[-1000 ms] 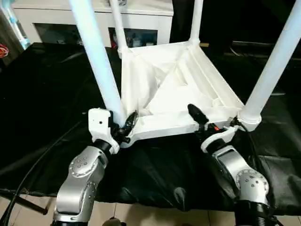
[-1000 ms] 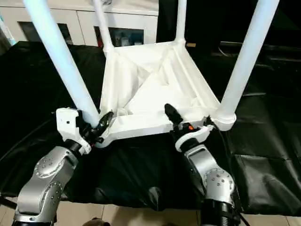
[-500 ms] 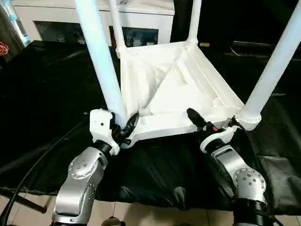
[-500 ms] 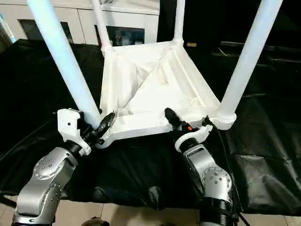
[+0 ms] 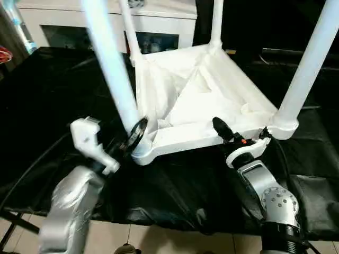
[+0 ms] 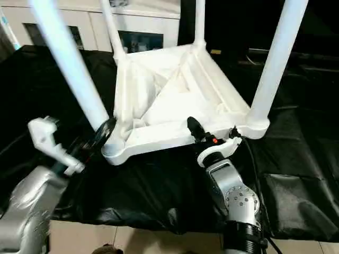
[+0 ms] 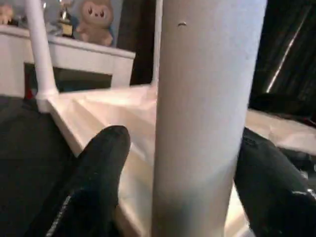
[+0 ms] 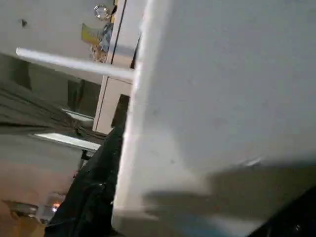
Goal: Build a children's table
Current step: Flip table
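Four tapered white tube legs stand up from the children's table (image 5: 196,100), which lies upside down on a worktop (image 5: 47,100) draped in crinkled black cloth; their tops run off the frame. The underside is smooth white plastic, ribbed and X-braced, with round sockets at the corners. At the near left corner, the left gripper (image 5: 132,142) is blurred; in the left wrist view its black fingers (image 7: 96,168) stand well apart on either side of the near left leg (image 7: 205,113), with gaps showing, so they grip nothing. Behind, a white cabinet (image 5: 159,24) has glass-fronted compartments whose contents are too dim to make out. Along the near edge, the right gripper (image 5: 226,136) has one black finger lying over the rim, and the gripper clamps the rim.
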`<state>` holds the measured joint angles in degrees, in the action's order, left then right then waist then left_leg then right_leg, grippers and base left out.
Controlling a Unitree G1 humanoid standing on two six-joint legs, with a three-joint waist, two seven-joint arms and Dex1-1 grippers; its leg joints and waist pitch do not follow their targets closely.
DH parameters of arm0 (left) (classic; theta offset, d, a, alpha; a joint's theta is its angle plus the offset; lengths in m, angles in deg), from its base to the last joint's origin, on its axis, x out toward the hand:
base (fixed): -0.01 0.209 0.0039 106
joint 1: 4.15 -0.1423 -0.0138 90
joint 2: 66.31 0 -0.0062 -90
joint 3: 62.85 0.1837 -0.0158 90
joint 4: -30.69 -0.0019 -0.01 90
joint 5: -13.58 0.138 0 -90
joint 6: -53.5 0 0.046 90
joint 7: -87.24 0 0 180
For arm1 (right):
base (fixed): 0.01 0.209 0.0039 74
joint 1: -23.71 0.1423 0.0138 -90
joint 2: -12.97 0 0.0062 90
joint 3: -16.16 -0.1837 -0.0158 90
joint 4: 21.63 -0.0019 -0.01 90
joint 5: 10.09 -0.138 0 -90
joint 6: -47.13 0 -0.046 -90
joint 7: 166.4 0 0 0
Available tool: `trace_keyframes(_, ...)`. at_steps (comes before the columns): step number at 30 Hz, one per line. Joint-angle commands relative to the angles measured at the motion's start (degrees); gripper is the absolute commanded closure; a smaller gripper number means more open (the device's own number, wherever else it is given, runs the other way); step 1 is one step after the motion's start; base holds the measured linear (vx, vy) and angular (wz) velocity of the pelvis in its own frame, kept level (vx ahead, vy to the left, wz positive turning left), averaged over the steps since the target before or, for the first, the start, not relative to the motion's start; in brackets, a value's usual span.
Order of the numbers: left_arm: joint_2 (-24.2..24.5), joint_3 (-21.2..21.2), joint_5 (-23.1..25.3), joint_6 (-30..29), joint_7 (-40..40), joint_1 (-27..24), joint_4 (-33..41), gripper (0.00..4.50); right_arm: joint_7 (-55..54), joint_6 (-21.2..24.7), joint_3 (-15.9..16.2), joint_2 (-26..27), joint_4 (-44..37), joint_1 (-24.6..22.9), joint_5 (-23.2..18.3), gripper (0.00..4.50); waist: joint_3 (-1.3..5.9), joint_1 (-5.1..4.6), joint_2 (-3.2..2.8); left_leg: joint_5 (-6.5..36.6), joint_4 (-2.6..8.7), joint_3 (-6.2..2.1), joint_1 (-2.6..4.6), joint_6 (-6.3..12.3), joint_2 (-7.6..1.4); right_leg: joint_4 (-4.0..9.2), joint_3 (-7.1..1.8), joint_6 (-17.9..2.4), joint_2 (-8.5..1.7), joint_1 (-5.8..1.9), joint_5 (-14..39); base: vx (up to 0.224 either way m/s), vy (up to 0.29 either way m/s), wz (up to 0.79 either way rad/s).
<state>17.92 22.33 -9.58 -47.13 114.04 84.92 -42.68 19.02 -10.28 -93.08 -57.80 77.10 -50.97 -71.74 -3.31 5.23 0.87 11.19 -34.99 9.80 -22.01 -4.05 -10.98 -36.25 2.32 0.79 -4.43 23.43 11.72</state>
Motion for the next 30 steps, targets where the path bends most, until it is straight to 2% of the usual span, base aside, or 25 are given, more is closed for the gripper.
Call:
trace_keyframes(1, 3.2, -1.6, -2.1, -0.4, 4.3, -2.8, 2.0, 0.74, -0.6, -2.8, -0.4, -3.0, -5.4, -0.2, 3.3, 2.43, 3.94, 0.09, 0.18, 5.1, 4.21, 0.02, 0.89, -0.34, -1.40, 3.79, -1.92, -7.4, -2.43, -2.70, 4.5, 0.000, 0.000, 0.00)
trace_keyframes(2, 4.7, -1.0, -3.5, -1.2, 7.0, -4.1, 3.4, 0.63, -0.7, -3.4, 0.0, -3.5, -6.3, -0.5, 4.5, 2.44, 3.91, 0.03, 0.26, 5.5, 4.31, 0.07, 0.85, -0.70, -1.35, 3.81, -1.93, -6.7, -2.35, -2.69, 5.6, 0.000, 0.000, 0.00)
trace_keyframes(3, 4.7, -1.0, -3.5, -1.2, 7.0, -4.1, 3.4, 0.63, -0.7, -3.4, 0.0, -3.5, -6.3, -0.5, 4.5, 2.44, 3.88, 0.11, 0.11, 5.9, 4.35, 0.06, 1.03, -0.81, -1.44, 3.82, -1.93, -6.6, -2.31, -2.51, 6.0, 0.000, 0.000, 0.00)
trace_keyframes(4, 6.8, -0.2, -4.9, -2.6, 10.1, -5.6, 5.2, 0.52, -1.3, -4.3, 0.1, -4.0, -7.5, -0.6, 6.1, 2.45, 3.74, 0.19, 0.03, 7.3, 4.38, 0.21, 1.33, -1.16, -1.54, 4.03, -2.01, -6.5, -2.21, -2.17, 6.9, 0.000, 0.000, 0.00)
trace_keyframes(5, 6.8, -0.2, -4.9, -2.6, 10.1, -5.6, 5.2, 0.46, -1.3, -4.3, 0.1, -4.0, -7.5, -0.6, 6.1, 2.45, 3.72, 0.35, 0.07, 7.5, 4.42, 0.20, 1.29, -1.40, -1.51, 4.05, -2.07, -6.4, -2.30, -2.15, 7.4, 0.000, 0.000, 0.00)
trace_keyframes(8, 10.9, 1.6, -4.4, -4.1, 13.5, -7.1, 7.0, 0.31, -3.3, -5.5, -0.1, -5.1, -10.1, -0.2, 9.2, 2.45, 3.60, 0.46, 0.07, 8.6, 4.74, 0.09, 1.09, -1.93, -1.48, 4.07, -2.12, -5.4, -2.23, -2.18, 9.3, 0.000, 0.000, 0.00)
trace_keyframes(9, 11.0, 1.7, -4.4, -4.1, 13.6, -7.1, 7.0, 0.10, -3.4, -5.6, -0.1, -5.1, -10.2, -0.2, 9.4, 2.45, 3.57, 0.47, 0.11, 8.8, 4.76, 0.11, 1.07, -2.02, -1.45, 4.17, -2.14, -5.1, -2.28, -2.19, 9.7, 0.000, 0.000, 0.00)
trace_keyframes(10, 12.0, 2.2, -3.9, -3.6, 13.9, -6.9, 6.9, 0.07, -3.9, -6.1, 0.5, -6.2, -11.2, -0.2, 11.5, 2.45, 3.53, 0.52, 0.07, 9.5, 4.79, 0.15, 1.13, -2.34, -1.42, 4.31, -2.20, -4.7, -2.32, -2.10, 10.7, 0.000, 0.000, 0.00)
trace_keyframes(15, 13.7, 3.0, -3.1, -3.2, 15.8, -6.2, 7.0, 0.01, -5.6, -7.2, 1.5, -7.7, -12.9, -0.6, 15.2, 2.45, 3.57, 0.58, 0.18, 9.9, 4.87, 0.07, 1.03, -3.05, -1.34, 4.40, -2.24, -3.6, -2.31, -2.13, 12.0, 0.000, 0.000, 0.00)
trace_keyframes(19, 15.0, 3.4, -3.4, -4.6, 16.5, -5.0, 8.5, 0.00, -7.8, -7.7, 3.6, -10.0, -14.2, -1.1, 21.5, 2.45, 3.57, 0.49, 0.26, 11.1, 4.90, 0.10, 1.17, -3.41, -1.28, 4.54, -2.27, -3.2, -2.24, -1.92, 13.4, 0.000, 0.000, 0.00)
trace_keyframes(21, 15.3, 3.5, -3.5, -4.9, 16.5, -4.8, 8.9, 0.00, -8.0, -7.7, 4.0, -10.3, -14.4, -1.1, 22.4, 2.45, 3.53, 0.40, 0.30, 11.0, 4.93, 0.03, 1.05, -3.28, -1.28, 4.51, -2.26, -3.1, -2.25, -2.01, 13.5, 0.000, 0.000, 0.00)
trace_keyframes(23, 16.1, 3.4, -4.2, -5.4, 16.5, -4.0, 9.6, 0.00, -8.9, -8.0, 5.6, -11.6, -15.1, -1.0, 25.9, 2.45, 3.49, 0.23, 0.24, 11.4, 4.95, 0.04, 1.04, -3.35, -1.22, 4.61, -2.25, -2.8, -2.21, -1.93, 14.2, 0.000, 0.000, 0.00)
trace_keyframes(30, 15.3, 2.9, -3.8, -4.2, 15.5, 0.1, 9.0, 0.00, -9.6, -7.1, 9.8, -16.3, -17.1, 0.6, 32.7, 2.45, 3.61, -0.49, 0.71, 14.3, 5.02, -0.06, 1.28, -4.20, -1.06, 5.06, -2.18, -0.9, -2.06, -1.85, 18.5, 0.000, 0.000, 0.00)
